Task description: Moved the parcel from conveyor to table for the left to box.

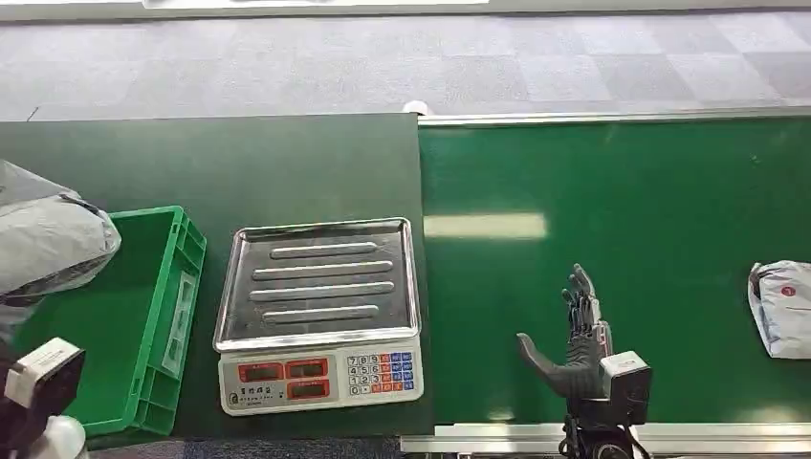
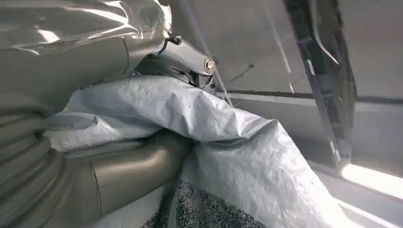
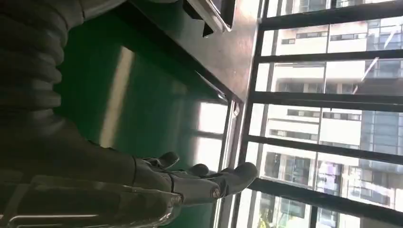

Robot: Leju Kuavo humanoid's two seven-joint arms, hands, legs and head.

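Currently, the weighing scale [image 1: 318,316] stands on the dark green worktop [image 1: 210,172] and serves as the reference landmark. To the scale's left, just beside it, sits a green crate [image 1: 143,325]. Beyond that crate, at the far left edge of the head view, a grey parcel [image 1: 43,239] is held up by the left robot hand [image 2: 119,171]. In the left wrist view the thick grey thumb and the fingers wrap the crinkled grey plastic of this parcel, so the left robot hand is gripping it. Whether the parcel touches the crate rim cannot be determined.

To the scale's right lies the bright green conveyor belt [image 1: 612,220], its edge touching the worktop edge. The right robot hand [image 1: 574,335] hovers over the belt near the scale's right side, with fingers extended and spread and the thumb angled toward the scale; it holds nothing. The right wrist view confirms the fingers apart above the belt.

Well apart from the scale, at the far right of the belt, lies a second grey parcel [image 1: 784,308] bearing a red mark.
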